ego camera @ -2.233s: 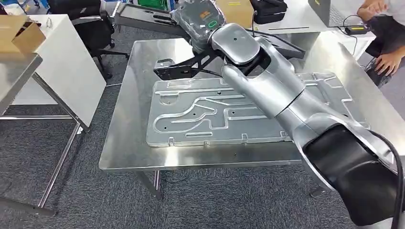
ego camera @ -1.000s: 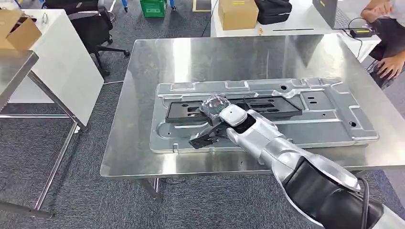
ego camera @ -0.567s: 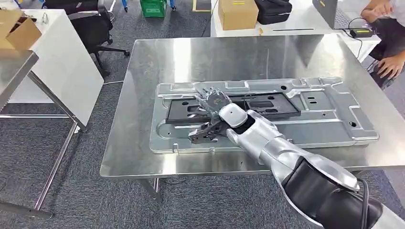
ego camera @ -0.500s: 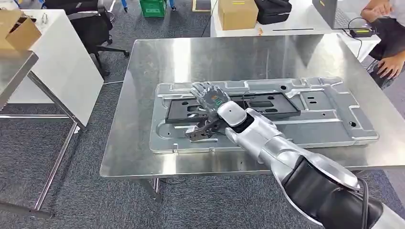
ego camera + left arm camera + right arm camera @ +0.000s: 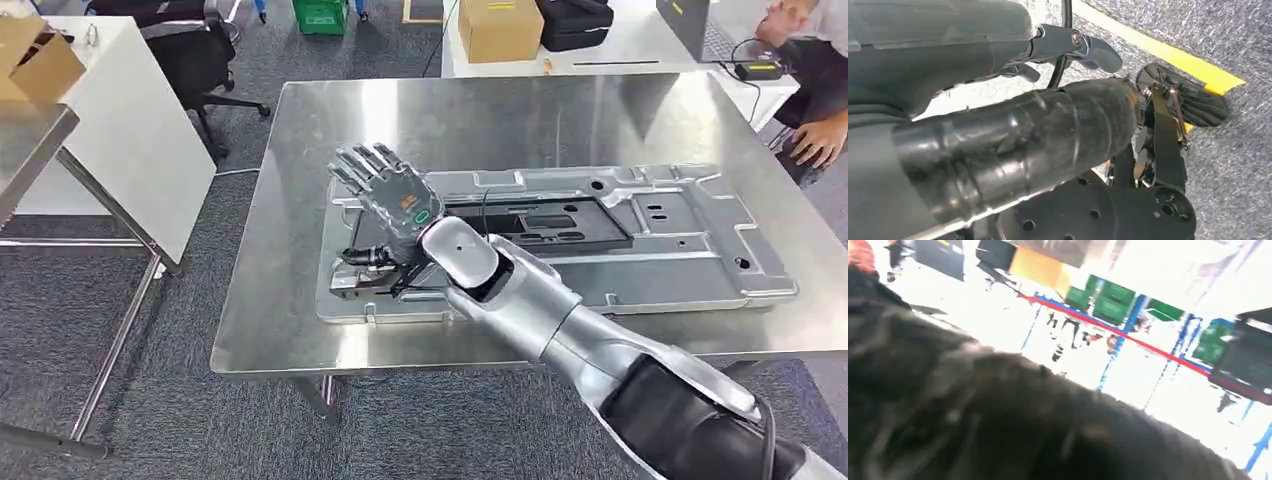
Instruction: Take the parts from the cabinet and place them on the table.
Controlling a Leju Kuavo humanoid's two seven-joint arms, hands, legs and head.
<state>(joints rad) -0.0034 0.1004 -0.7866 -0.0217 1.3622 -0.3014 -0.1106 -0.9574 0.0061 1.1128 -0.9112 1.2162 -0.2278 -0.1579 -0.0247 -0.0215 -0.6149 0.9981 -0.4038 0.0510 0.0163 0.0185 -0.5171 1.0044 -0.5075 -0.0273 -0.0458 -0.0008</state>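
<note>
- Head view: my right hand (image 5: 392,195) is raised above the near-left end of the silver plate (image 5: 690,250), fingers spread and holding nothing.
- The black part (image 5: 545,222) lies flat on that plate, which rests on the steel surface (image 5: 300,130). I judge this delivery done; whether more parts wait in the cabinet I cannot tell.
- Against the earlier frames: the hand was carrying the black part above the surface, then it rested low on the part as it lay on the plate. Now it has let go, lifted and swung toward the plate's left end.
- A person's hand (image 5: 815,135) rests beyond the plate's far right end.
- Left wrist view: my left hand (image 5: 998,135) hangs over carpet; its fingers are too close to the camera for me to tell whether it is spread or curled.
- Right wrist view: blurred; nothing of the hand's pose is readable.
</note>
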